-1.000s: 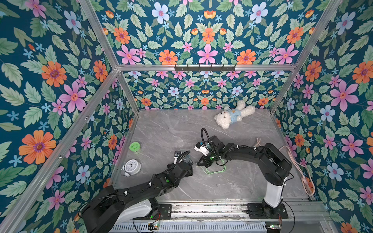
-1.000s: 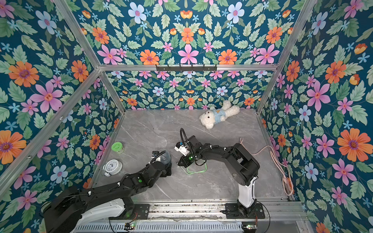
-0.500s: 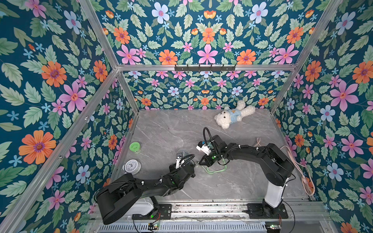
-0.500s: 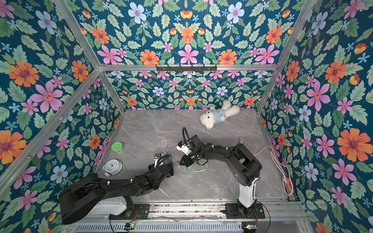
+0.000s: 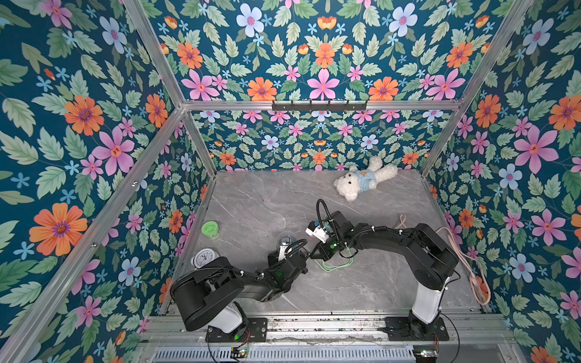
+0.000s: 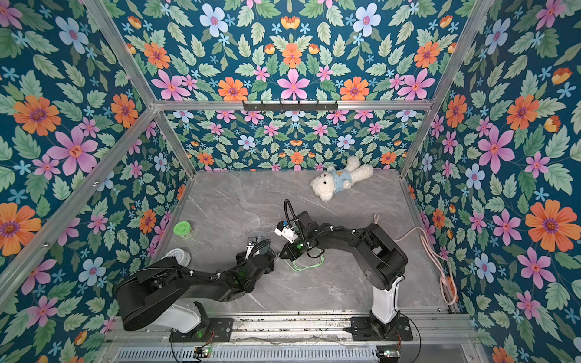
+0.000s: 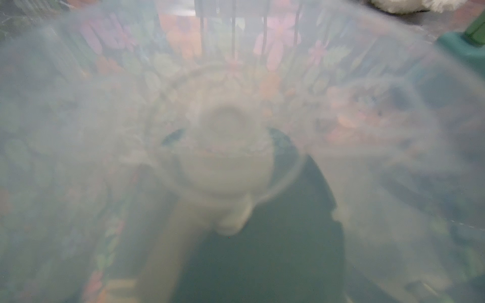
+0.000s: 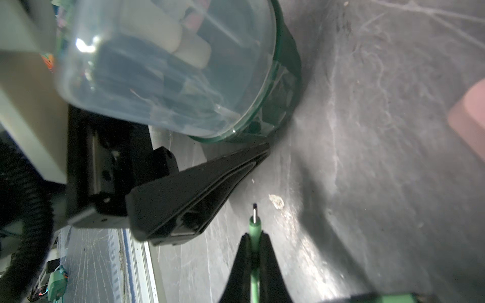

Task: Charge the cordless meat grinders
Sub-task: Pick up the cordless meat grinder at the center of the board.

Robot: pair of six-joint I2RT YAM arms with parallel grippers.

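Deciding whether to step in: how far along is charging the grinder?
Done: the right gripper is shut on the green charging plug, metal tip exposed. In hand: the left gripper stands open at the grinder, one finger beside its teal base. Left: the plug tip is short of the base, so nothing is plugged in yet.

Far ahead of me a white teddy bear (image 5: 364,182) lies by the back wall. To my left stand a green-lidded jar (image 5: 210,229) and a white alarm clock (image 5: 204,258); a pink cable (image 5: 449,233) trails along my right.
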